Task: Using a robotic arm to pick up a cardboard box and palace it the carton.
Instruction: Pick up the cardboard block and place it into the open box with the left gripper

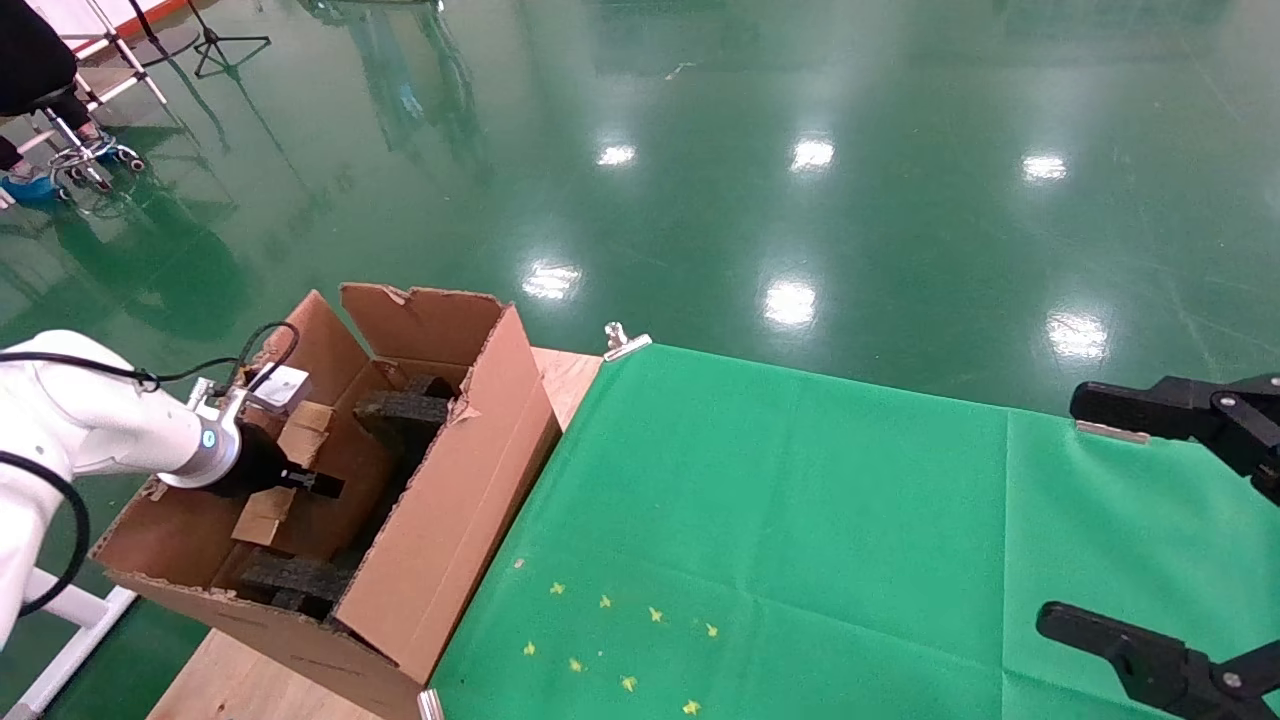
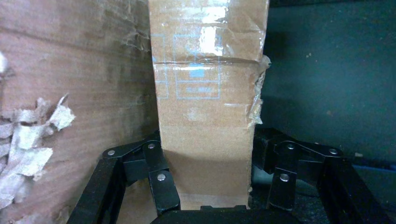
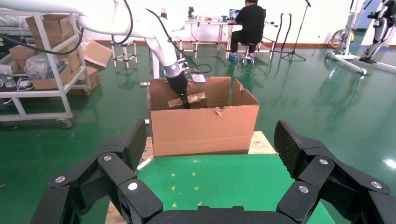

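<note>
My left arm, white with a blue light ring, reaches down into the carton. Its gripper is shut on the small taped cardboard box and holds it inside the carton beside the wall. In the left wrist view the box stands between the gripper fingers, which press on both its sides, with the carton wall next to it. Dark foam pieces lie in the carton. The right wrist view shows the carton with the left arm in it. My right gripper hangs open and empty at the right edge of the table.
A green cloth covers the table, with small yellow marks near the front. The carton stands on bare wood at the cloth's left. A metal clip holds the cloth's far corner. A shelf cart and a seated person are beyond.
</note>
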You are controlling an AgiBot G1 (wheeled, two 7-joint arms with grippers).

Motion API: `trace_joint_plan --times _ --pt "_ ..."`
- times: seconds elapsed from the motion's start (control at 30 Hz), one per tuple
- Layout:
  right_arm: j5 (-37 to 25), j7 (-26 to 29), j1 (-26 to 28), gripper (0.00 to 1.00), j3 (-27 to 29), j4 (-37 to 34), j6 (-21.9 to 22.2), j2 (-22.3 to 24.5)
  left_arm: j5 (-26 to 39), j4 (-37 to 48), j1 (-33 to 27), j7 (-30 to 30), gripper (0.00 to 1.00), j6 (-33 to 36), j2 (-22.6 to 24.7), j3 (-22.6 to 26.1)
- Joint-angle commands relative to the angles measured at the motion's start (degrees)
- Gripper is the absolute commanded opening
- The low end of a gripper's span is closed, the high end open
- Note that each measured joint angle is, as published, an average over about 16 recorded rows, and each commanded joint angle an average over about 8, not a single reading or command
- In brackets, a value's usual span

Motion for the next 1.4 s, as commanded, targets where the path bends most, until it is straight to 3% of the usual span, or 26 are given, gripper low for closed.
trace_joint_plan --times 0.03,0.07,1.0,1.4 --pt "0.0 0.0 0.0 1.0 0.0 0.0 0.0 0.0 -0.1 0.1 0.2 -0.4 0.94 -0.3 0.1 -0.1" --pt "0.0 0.0 0.0 1.0 0.0 0.0 0.0 0.0 -0.1 0.1 0.3 -0.4 1.0 -0.3 0.1 -0.1" --pt "0.0 0.0 0.0 1.0 0.0 0.0 0.0 0.0 0.4 0.7 -2.3 -1.0 1.0 1.2 0.4 0.4" --pt "0.0 0.0 0.0 1.0 0.0 0.0 0.0 0.0 -3.5 -2.2 -11.1 -0.9 1.0 3.1 -0.9 -2.4"
